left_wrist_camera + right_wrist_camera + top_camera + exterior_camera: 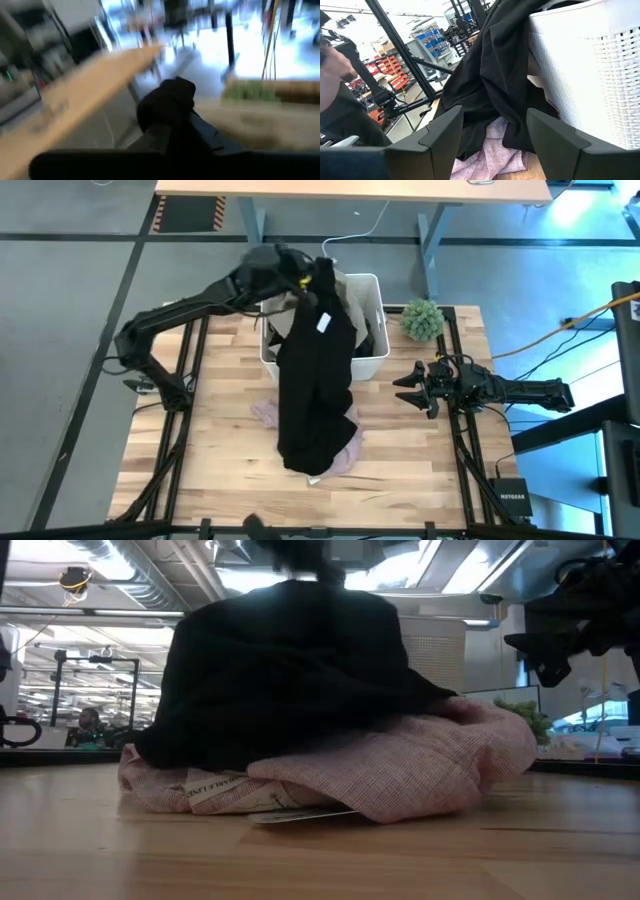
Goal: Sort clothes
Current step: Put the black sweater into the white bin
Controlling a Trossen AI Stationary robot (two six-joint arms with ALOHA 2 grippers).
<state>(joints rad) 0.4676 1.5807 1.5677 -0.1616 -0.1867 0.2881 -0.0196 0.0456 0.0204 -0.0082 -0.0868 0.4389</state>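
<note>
The high view is looking straight down on the worktop (200, 440). The low view is sitting close at worktop level, sharing the black garment (315, 390) with the right wrist view.

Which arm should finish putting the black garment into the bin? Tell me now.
Left. Its gripper already holds the black garment above the white bin. The right gripper waits beside the bin, fingers open and empty.

Black garment (290, 670) draped over pink garment (420, 765)
</note>
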